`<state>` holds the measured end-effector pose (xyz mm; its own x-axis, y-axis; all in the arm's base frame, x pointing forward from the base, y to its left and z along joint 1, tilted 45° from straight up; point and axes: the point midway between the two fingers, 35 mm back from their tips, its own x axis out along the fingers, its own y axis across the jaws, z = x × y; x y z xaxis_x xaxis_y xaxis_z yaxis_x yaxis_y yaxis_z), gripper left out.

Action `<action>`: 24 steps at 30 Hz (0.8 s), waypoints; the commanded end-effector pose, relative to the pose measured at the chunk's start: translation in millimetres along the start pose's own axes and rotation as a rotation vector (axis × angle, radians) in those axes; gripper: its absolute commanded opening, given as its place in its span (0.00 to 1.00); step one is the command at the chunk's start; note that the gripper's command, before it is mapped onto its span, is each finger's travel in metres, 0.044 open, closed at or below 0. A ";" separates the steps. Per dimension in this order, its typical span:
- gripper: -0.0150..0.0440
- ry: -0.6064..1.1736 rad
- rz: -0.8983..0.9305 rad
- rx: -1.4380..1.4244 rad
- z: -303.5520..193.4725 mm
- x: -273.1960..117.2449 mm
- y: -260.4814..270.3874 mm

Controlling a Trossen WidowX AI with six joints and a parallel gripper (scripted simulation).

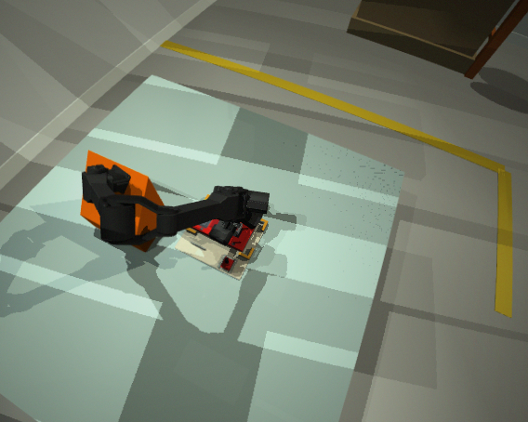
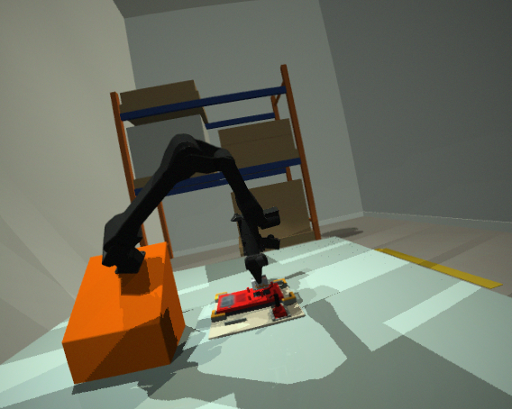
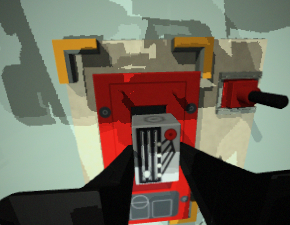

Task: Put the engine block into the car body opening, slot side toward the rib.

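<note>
My gripper (image 2: 260, 281) (image 3: 155, 148) is shut on the grey engine block (image 2: 256, 285) (image 3: 167, 176), one finger on each side. The block's striped face with a red disc shows in the wrist view. The red car body (image 1: 243, 242) (image 2: 236, 304) (image 3: 106, 89) lies flat on the cream board. The block is low over the car body. A dark strip of the opening (image 3: 149, 109) shows just beyond the block, and the rest is hidden behind it. Whether the block's lower end has entered the opening cannot be told. The rib is not clearly visible.
Yellow corner brackets (image 3: 208, 59) (image 2: 218, 314) stand around the car body on the cream board (image 2: 254, 325) (image 3: 240, 149). A red block with a black lever (image 3: 269, 99) (image 2: 277, 301) stands beside it. The orange base (image 2: 119, 315) (image 1: 146, 195) is at the arm's foot.
</note>
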<state>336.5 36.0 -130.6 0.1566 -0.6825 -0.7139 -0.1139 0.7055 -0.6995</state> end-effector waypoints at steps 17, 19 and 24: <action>0.52 -0.001 0.003 0.022 0.8 -0.3 0.5; 0.52 -0.001 0.003 0.022 0.8 -0.3 0.5; 0.52 -0.001 0.003 0.004 0.8 -0.4 0.5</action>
<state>336.9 36.2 -130.6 0.1573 -0.6821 -0.7141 -0.1006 0.7083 -0.6987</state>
